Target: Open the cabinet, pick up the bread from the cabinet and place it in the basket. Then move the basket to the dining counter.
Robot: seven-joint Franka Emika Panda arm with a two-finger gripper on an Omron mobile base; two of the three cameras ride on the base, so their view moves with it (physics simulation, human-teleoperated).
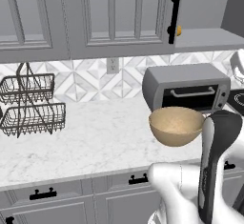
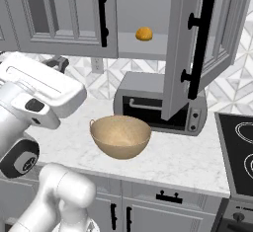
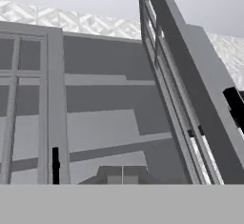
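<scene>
Bread [image 2: 144, 34] on open cabinet [image 2: 197, 53] shelf; fingers closed (empty), apart from it.

The robot arm [image 2: 44, 93] was glossy white, built of rounded, tube-like links with a flat-topped block segment, dark grey to black joint rings and a black oval cap [image 1: 223, 123] on one link.

The white arm [image 2: 34, 102] is seen raised and folded at its dark joints — the fingers are pressed together, nothing held.
</scene>
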